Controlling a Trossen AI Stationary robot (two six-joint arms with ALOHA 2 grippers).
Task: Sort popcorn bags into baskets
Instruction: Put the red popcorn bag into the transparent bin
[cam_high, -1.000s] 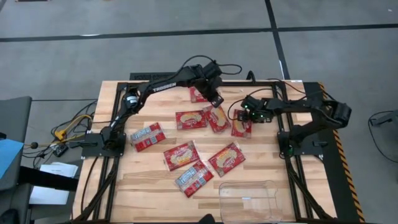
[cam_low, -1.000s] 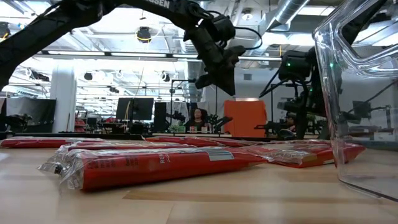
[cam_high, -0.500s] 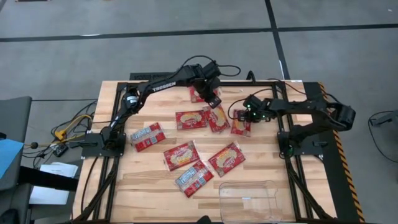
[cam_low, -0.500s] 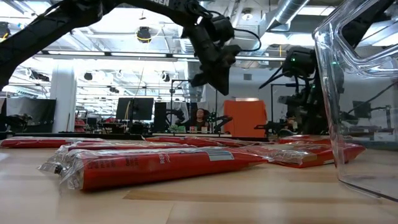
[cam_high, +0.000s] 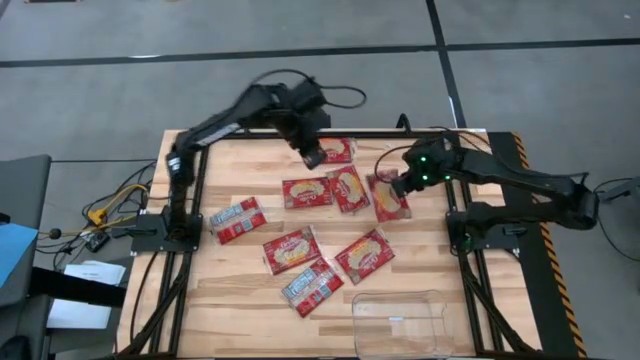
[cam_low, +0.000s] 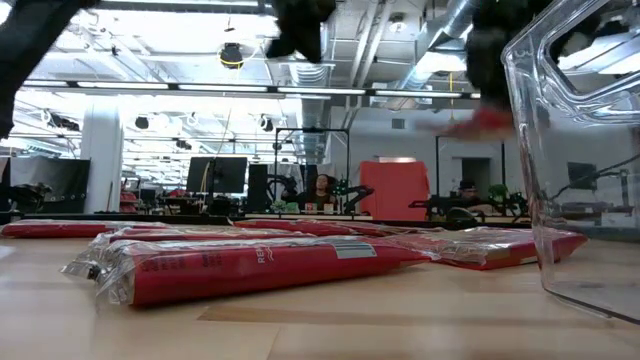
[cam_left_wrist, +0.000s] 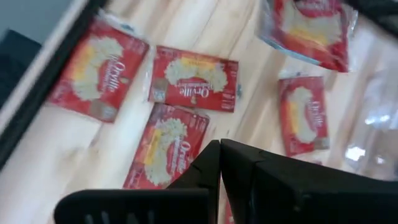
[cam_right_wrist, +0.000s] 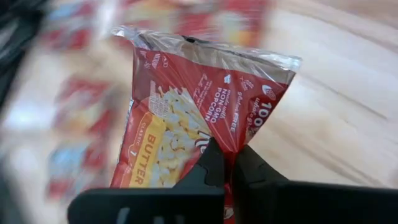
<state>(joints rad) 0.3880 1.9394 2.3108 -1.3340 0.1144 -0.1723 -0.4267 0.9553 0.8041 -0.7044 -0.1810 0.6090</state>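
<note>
Several red popcorn bags with cream-yellow centres lie flat on the wooden table, among them one at the far edge (cam_high: 337, 150), a pair (cam_high: 307, 191) (cam_high: 348, 188) mid-table and others nearer (cam_high: 291, 249) (cam_high: 364, 255). My right gripper (cam_high: 400, 183) is shut on one bag (cam_high: 388, 199), seen as a raised red blur (cam_low: 482, 120) in the low view. My left gripper (cam_high: 312, 152) hovers high over the far edge beside the far bag, shut and holding nothing (cam_left_wrist: 219, 152). The clear basket (cam_high: 400, 323) stands at the near edge. My right gripper (cam_right_wrist: 225, 163) pinches the bag between its two fingers at one end (cam_right_wrist: 219, 132), opposite the clear sealed edge (cam_right_wrist: 211, 50). It comes from above. The bag is lifted clear of the table and stretches away from the fingers.
The basket's clear wall (cam_low: 560, 150) fills the right of the low view. Black frame rails (cam_high: 470, 260) run along the table's left and right sides. Bare wood (cam_high: 230, 290) lies at the near left.
My right gripper has raised its bag off the table. My left gripper has risen and moved toward the table's far left, away from the middle bags, and now stands beside the far bag.
</note>
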